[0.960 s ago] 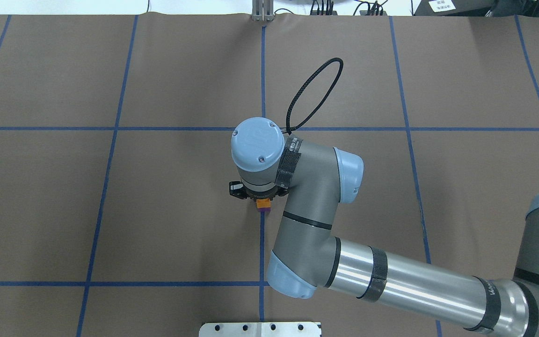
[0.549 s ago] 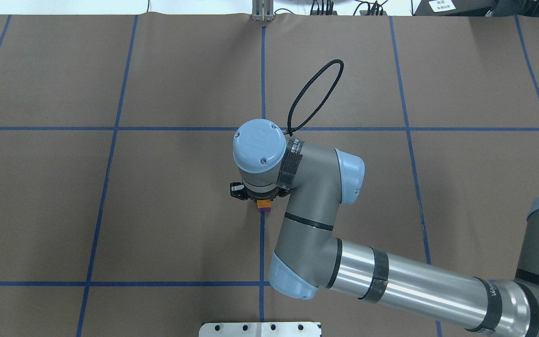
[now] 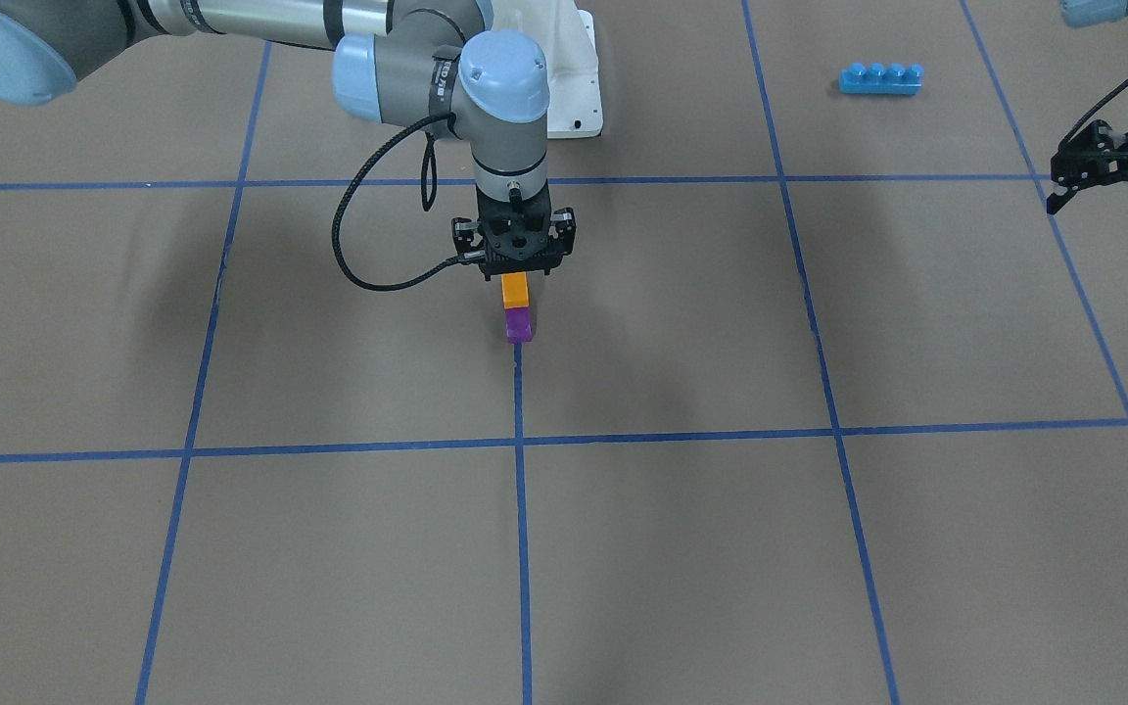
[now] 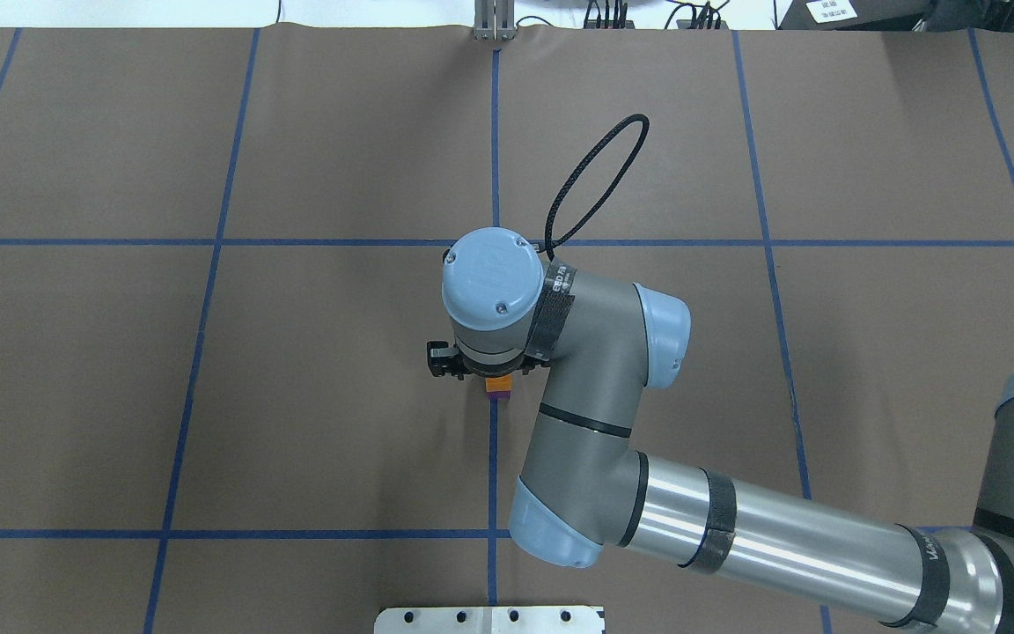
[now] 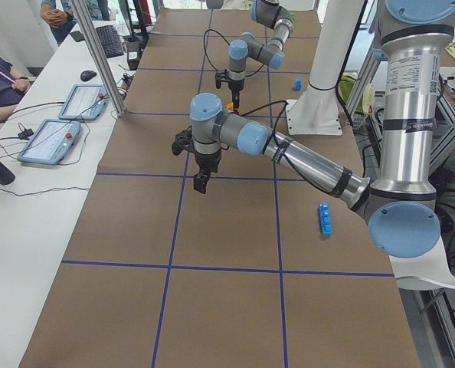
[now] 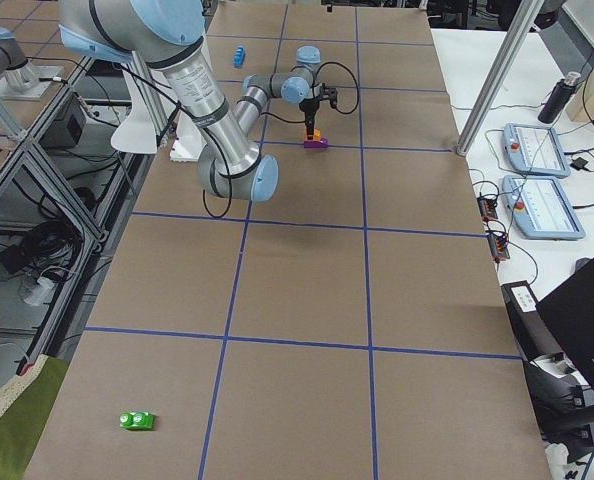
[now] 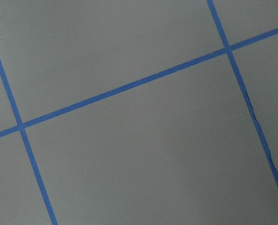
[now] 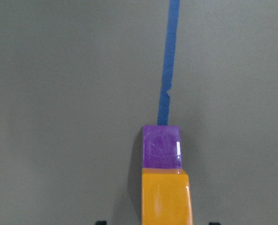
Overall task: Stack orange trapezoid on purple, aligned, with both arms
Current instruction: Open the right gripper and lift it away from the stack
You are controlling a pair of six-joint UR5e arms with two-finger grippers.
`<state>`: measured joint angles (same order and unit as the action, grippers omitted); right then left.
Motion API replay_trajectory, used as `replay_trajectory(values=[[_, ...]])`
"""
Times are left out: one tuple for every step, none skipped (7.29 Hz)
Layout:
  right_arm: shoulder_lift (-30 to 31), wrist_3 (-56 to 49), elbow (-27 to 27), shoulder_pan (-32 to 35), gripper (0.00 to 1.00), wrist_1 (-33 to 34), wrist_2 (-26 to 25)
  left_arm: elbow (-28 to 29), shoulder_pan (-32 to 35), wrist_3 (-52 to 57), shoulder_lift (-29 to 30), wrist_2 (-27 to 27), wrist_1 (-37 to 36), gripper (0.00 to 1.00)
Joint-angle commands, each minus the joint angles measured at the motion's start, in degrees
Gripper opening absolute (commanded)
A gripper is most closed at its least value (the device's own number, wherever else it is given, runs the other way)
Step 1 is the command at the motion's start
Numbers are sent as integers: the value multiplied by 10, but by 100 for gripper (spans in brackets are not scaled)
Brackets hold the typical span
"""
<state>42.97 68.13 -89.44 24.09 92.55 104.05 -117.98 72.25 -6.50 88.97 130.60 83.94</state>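
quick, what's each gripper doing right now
left gripper: open, empty.
right gripper: open, fingertips either side of the orange trapezoid, not touching it.

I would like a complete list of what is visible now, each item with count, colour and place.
purple block: one, dark purple, on a blue tape line, mid-table
orange trapezoid: one, orange, on top of the purple block
four-stud brick: one, blue, on the robot's left side
green block: one, green, table's end on the robot's right
table: one, brown cover with blue tape grid
pedestal: one, white, at the robot's base
control pendants: two, grey, side bench
right tool: one, black, open, just above the orange trapezoid
left tool: one, black, open, above the table, robot's left
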Motion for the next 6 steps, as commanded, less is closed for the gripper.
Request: replay_trajectory(values=[[6, -1, -36, 22, 99, 13, 12, 5, 0, 1, 1, 0, 0, 100], [20, -6, -75, 53, 99, 46, 32, 11, 1, 3, -1, 0, 0, 100], [49, -51, -127, 94, 99, 81, 68, 11, 1, 4, -5, -3, 1, 100], [79, -100, -173, 140, 99, 111, 111, 36, 1, 5, -6, -3, 1, 100], [107, -157, -197, 189, 99, 130, 144, 49, 4, 8, -8, -6, 1, 100], [146, -234, -202, 235, 99, 130, 163, 50, 16, 6, -7, -9, 0, 100]])
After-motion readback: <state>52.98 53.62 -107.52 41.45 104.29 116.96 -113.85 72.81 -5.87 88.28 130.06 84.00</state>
